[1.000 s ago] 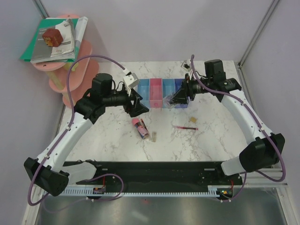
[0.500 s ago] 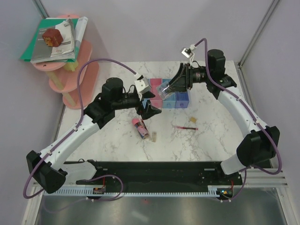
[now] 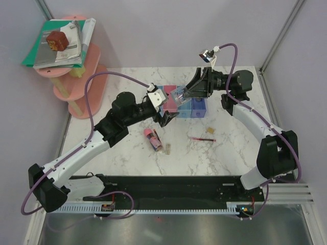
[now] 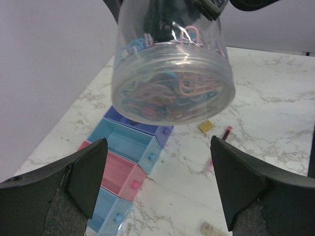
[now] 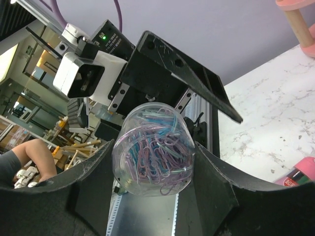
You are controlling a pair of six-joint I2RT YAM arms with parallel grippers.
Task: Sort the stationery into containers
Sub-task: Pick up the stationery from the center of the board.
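My right gripper (image 3: 180, 95) is shut on a clear round jar (image 3: 177, 96) full of coloured paper clips and holds it tilted in the air above the row of containers (image 3: 198, 108). From the right wrist the jar (image 5: 152, 150) fills the gap between both pads. My left gripper (image 3: 166, 115) stands open just left of and below the jar (image 4: 172, 81), holding nothing. The joined trays (image 4: 118, 169) lie beneath it. On the marble lie a pink-capped dark tube (image 3: 152, 138), a thin red pen (image 3: 202, 139) and two tan blocks (image 3: 209, 129), (image 3: 166, 149).
A tiered pink round shelf (image 3: 88, 76) stands at the back left with stacked books (image 3: 64, 46) and a brown block (image 3: 57, 40) on top. Metal frame posts (image 3: 278, 43) and purple walls close in the back and sides.
The right arm has lifted the jar higher over the trays. The left arm has reached right toward it and its jaws have widened.
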